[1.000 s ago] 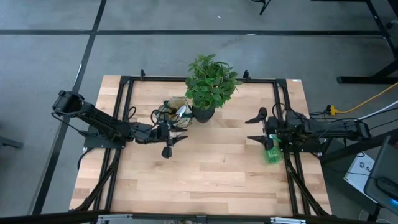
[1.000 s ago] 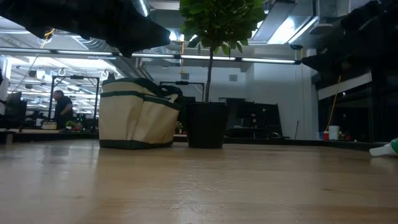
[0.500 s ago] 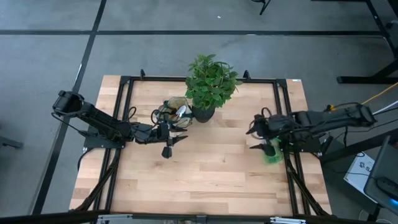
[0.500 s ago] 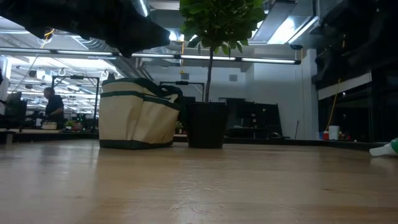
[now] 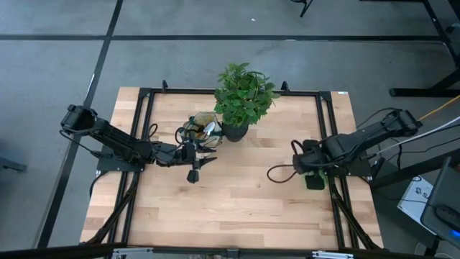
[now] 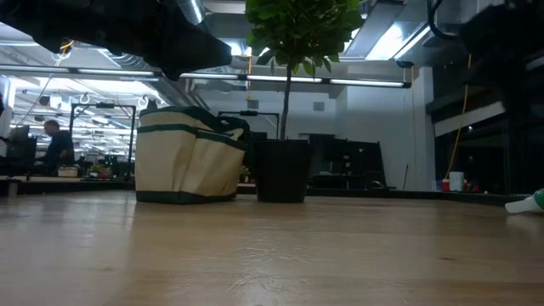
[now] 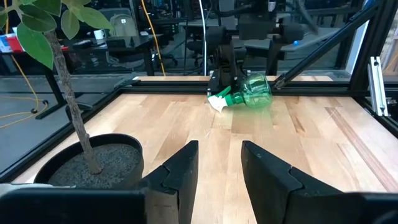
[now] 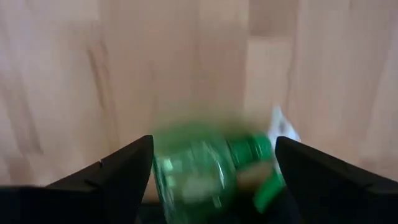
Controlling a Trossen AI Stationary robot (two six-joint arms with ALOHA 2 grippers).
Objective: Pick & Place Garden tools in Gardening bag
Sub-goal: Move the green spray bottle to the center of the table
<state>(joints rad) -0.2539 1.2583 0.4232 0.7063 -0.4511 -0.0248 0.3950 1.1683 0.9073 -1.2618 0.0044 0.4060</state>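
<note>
Two dark arms over a pale wooden table of jointed planks, boxed by a black metal frame.

Nearest the table's near edge, on the right: right gripper directly above the spray bottle, fingers spread wide either side of it, not closed on it. Bottle translucent green plastic, rounded body, white trigger head, lying on its side at the table's right edge, beside the frame rail. Seen blurred between the dark, wedge-shaped pads in the right wrist view; seen across the table from the left wrist camera, with the right arm's dark housing just behind it. Only its white tip visible at the far right of the low view.

Farther in, left of centre: left gripper held just near of the gardening bag, fingers slightly apart, nothing between them.

Farther still: bag of soft beige fabric with dark green trim and handles, standing upright, something metallic glinting inside. Touching or just beside it on the right, black round pot with gritty soil, thin woody stem and broad green leaves, foliage overhanging part of the bag from above.

Beyond the table, a person at a desk in the room behind.
</note>
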